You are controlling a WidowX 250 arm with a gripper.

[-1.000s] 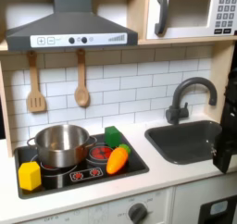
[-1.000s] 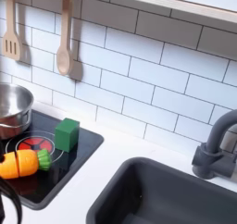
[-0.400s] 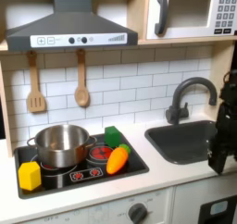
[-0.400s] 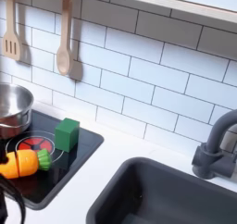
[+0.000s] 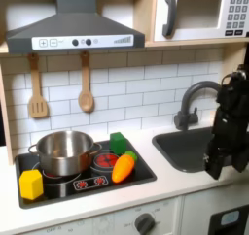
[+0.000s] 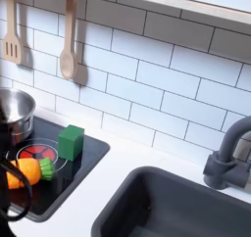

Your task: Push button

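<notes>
Okay, first exterior view: my gripper [image 5: 215,162] hangs at the first exterior view's right, over the sink [image 5: 190,150] and just in front of the faucet [image 5: 195,95]. It's a dark blur, so I cannot tell whether the jaws are parted or closed; nothing visibly held. Nearest buttons are the microwave keypad [image 5: 236,12], top right corner, well above the gripper and slightly right. My read: the move is mostly level, to the left, with the wrist turned toward the panel. Other candidates are the hood buttons [image 5: 83,42], well apart to the upper left, and the stove controls [image 5: 88,183], low and left by the carrot [image 5: 124,167]. The task doesn't say which one.

Second exterior view: the stove top [image 6: 86,170] carries the green block [image 6: 70,142], with the carrot beside it. A dark shape [image 6: 6,155] cuts in at the second exterior view's left edge; can't identify it. I can make out no button here.
</notes>
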